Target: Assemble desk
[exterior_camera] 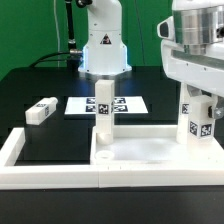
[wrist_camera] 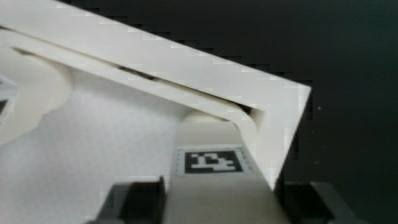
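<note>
No brand name or readable writing anywhere; only black-and-white square tags, on the legs and on the marker board [exterior_camera: 106,104] lying flat on the black table [exterior_camera: 40,140]. In the exterior view, white tabletop [exterior_camera: 150,155] low in the front, within the white bars [exterior_camera: 45,172] fencing the workspace, raised edge visible. One leg [exterior_camera: 103,112] standing upright at the tabletop's corner toward the exterior view's left, tag facing the camera. Second leg [exterior_camera: 196,118] upright at the exterior view's right, directly under the gripper [exterior_camera: 197,98], fingers down on both sides of its top. A third leg [exterior_camera: 41,110] lying loose on the table, well apart, at the exterior view's left. Robot base [exterior_camera: 103,45] behind the marker board. Wrist view much closer: the tagged leg [wrist_camera: 217,160] between the two dark fingertips [wrist_camera: 139,200], tabletop corner [wrist_camera: 196,75] with its raised rim beyond it. Claw [wrist_camera: 217,203] clenched on this leg, judging from both views together. Marker board seen only in the exterior view, part of another leg and the bars in the wrist view too; the seat of the leg in the tabletop corner only in the wrist view.
</note>
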`<state>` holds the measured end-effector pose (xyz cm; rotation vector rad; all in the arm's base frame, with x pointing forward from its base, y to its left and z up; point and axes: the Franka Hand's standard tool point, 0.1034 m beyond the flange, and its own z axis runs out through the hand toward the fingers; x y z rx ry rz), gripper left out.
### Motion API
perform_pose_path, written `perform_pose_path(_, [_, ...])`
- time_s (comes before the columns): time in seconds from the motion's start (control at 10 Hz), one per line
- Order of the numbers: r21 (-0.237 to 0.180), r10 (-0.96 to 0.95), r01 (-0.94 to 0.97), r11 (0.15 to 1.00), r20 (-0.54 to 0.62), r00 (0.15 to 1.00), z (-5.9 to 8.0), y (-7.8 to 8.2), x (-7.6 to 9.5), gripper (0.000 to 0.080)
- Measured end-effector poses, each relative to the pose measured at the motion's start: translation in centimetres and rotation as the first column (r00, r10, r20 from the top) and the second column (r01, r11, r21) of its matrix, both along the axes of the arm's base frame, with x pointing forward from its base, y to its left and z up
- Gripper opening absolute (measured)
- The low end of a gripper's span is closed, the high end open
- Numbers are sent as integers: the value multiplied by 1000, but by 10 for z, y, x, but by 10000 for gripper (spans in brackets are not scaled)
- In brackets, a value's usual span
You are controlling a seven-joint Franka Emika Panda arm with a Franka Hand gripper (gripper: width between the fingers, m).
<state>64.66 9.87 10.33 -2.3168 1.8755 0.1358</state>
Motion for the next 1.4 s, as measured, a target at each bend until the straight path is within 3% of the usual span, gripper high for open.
perform_pose_path(0.1, [25, -89, 91, 996, -68, 994, 1, -22, 5, 294])
perform_pose_path(0.2, [20, -215, 218, 976, -98, 972, 1, -26, 7, 294])
perform_pose_path(0.4, [6, -408, 411, 911, -123, 905, 1, -24, 9, 294])
perform_pose_path(1.0, [-22, -669, 673, 740, -128, 732, 2, -16, 15, 294])
perform_pose_path(1.4, [-19, -662, 664, 747, -113, 741, 2, -14, 16, 298])
